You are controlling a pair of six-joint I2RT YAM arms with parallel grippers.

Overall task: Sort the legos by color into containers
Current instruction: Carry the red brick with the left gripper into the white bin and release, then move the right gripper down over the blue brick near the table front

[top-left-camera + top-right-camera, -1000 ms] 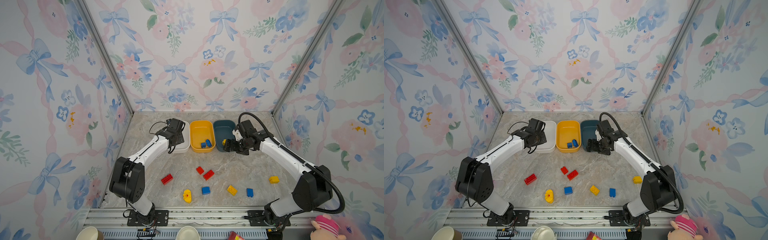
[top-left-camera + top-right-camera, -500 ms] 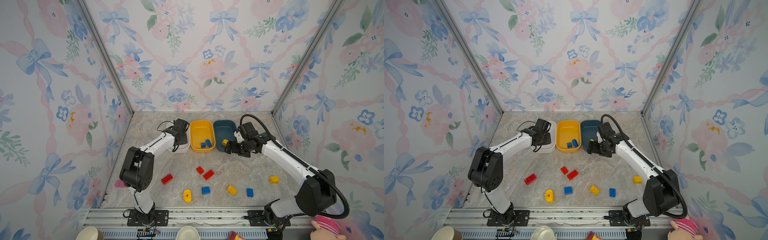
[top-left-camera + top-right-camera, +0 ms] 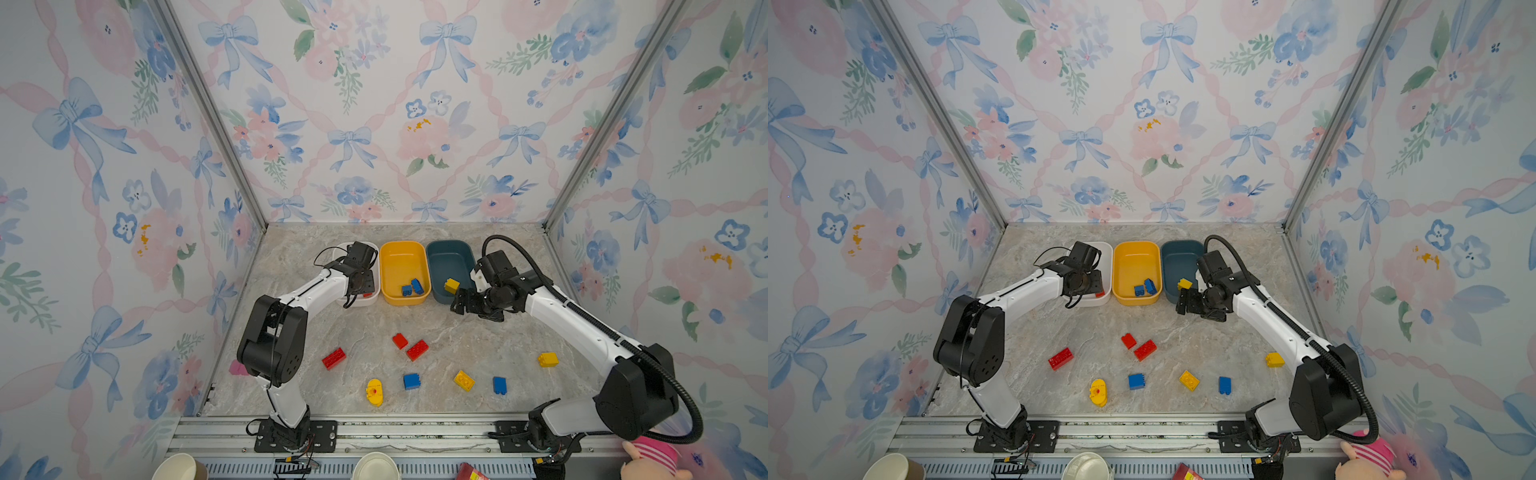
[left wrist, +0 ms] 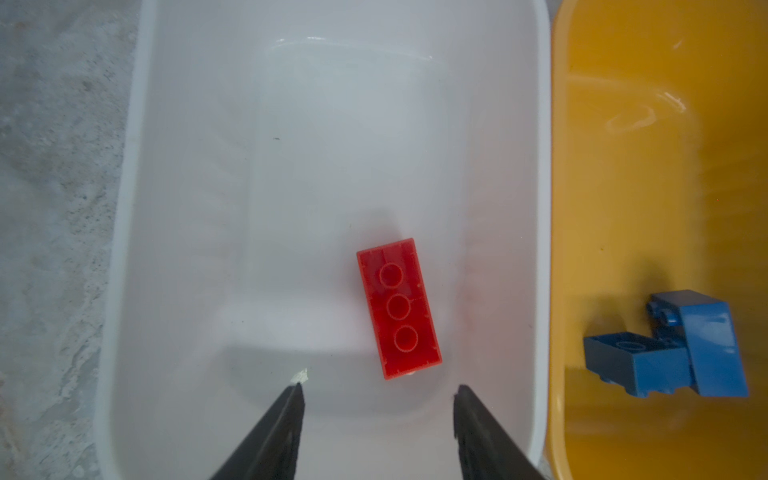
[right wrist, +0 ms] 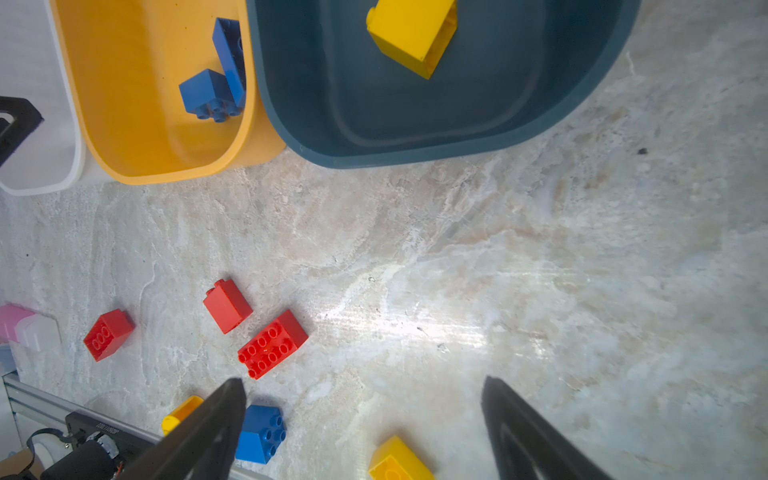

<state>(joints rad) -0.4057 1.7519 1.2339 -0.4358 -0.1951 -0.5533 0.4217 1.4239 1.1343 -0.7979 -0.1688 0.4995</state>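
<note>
The left gripper (image 4: 378,388), jaws spread and empty, hangs over the white tub (image 4: 124,208), where a red brick (image 4: 398,308) lies underside up. Two blue bricks (image 5: 216,83) sit in the yellow-orange tub (image 5: 249,137) and one yellow brick (image 5: 413,35) in the teal tub (image 5: 374,141). The right gripper (image 5: 362,381), jaws wide apart and empty, hovers over the tabletop (image 5: 540,270) near the teal tub. Eight loose bricks (image 3: 417,350) lie scattered there.

The left arm (image 3: 309,293) stretches from its base toward the back with the elbow bent. Its left gripper (image 4: 378,388) points down at a slant just left of the yellow-orange tub (image 3: 399,262), jaws partly apart with nothing between them. The right arm (image 3: 569,318) reaches in from the tub's right. The right gripper (image 5: 361,384) hovers off the tub's near right side, tilted, jaws spread wide and empty.
</note>
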